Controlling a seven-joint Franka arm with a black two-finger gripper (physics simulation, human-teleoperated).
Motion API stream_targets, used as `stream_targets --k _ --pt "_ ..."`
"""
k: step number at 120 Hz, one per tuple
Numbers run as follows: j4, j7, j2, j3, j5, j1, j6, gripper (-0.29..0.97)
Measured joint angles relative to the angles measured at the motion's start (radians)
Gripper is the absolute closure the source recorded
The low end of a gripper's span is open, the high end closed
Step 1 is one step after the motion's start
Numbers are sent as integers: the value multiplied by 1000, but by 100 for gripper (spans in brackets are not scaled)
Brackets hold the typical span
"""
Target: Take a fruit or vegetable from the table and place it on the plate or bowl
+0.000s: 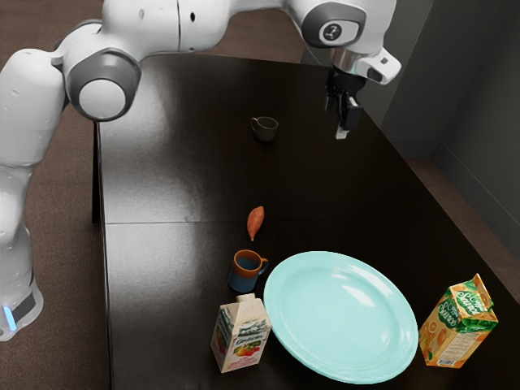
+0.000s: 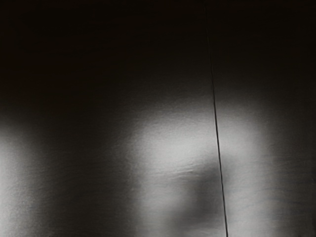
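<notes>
Exterior view: the jaws hang over the dark table (image 1: 179,162), pointing down, and I cannot tell how far they are open. The grey cup (image 1: 265,127) sits near them, toward the exterior view's left. The orange carrot (image 1: 255,222) lies well apart from the jaws, nearer the camera, with the blue mug (image 1: 246,270) and turquoise plate (image 1: 341,317) nearer still.

Wrist view: under the jaws I see bare table (image 2: 163,148), crossed by a thin seam (image 2: 215,123).

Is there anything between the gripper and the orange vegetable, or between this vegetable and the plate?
Nothing visible. Bare table lies between the gripper and the vegetable. The blue mug stands close beside the way to the plate, not on it.
</notes>
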Motion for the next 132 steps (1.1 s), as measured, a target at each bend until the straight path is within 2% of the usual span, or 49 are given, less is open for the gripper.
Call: stream_targets --k 20,48,64,74,79,91,103,122,132 --pt "6 2 -2 -6 4 -62 7 0" --pt "-28 -61 30 3 -13 -50 29 0" --pt "-107 -174 19 3 -37 -51 23 0" --pt "-224 -261 -45 16 -55 -102 8 0" --pt "-272 -304 -71 102 -84 -178 3 0" --pt "-392 -420 -124 420 -158 -464 5 0" --pt "-477 -550 -145 647 -219 -678 18 0" --pt "-619 -737 -161 806 -291 -847 69 0" --pt "-666 -815 -168 854 -306 -888 102 0"
